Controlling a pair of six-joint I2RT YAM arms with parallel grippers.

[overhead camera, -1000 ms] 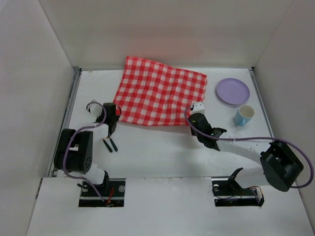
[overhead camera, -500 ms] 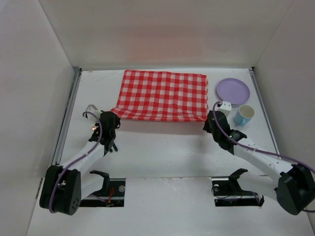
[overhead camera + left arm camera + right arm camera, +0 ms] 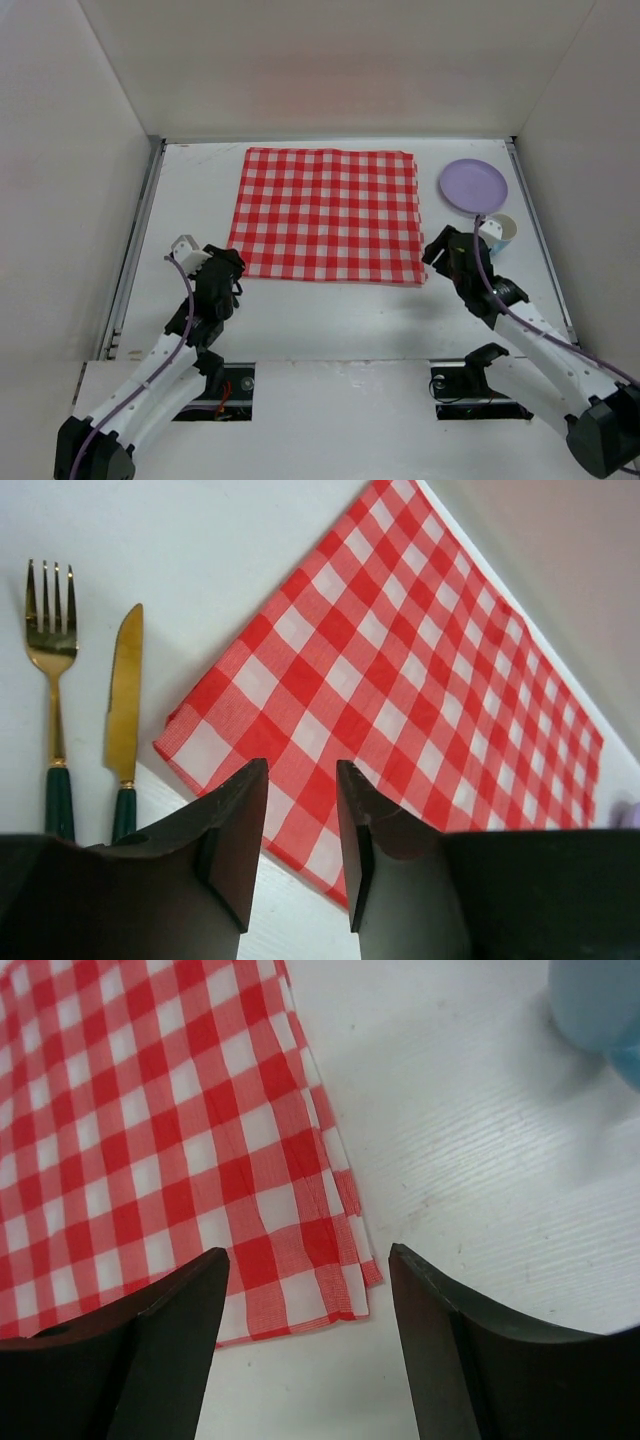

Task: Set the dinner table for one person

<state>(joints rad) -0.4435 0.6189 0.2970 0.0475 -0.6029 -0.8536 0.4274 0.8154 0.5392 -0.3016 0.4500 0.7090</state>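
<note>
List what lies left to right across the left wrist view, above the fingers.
Gold fork with dark green handle → gold knife with dark green handle → red-and-white checked cloth, spread on the white dinner table.

Red-and-white checked cloth point(image 3: 325, 213), lilac plate point(image 3: 472, 186)

The dinner table point(image 3: 330, 310), a large flat matte white rectangular bench, is seen lying level, filling the space between plain white walls. Metal rails are seen running along its left and right side edges. Its surface is showing a faint grain and a few small specks in the right wrist view, and much of its middle is being covered.
</note>
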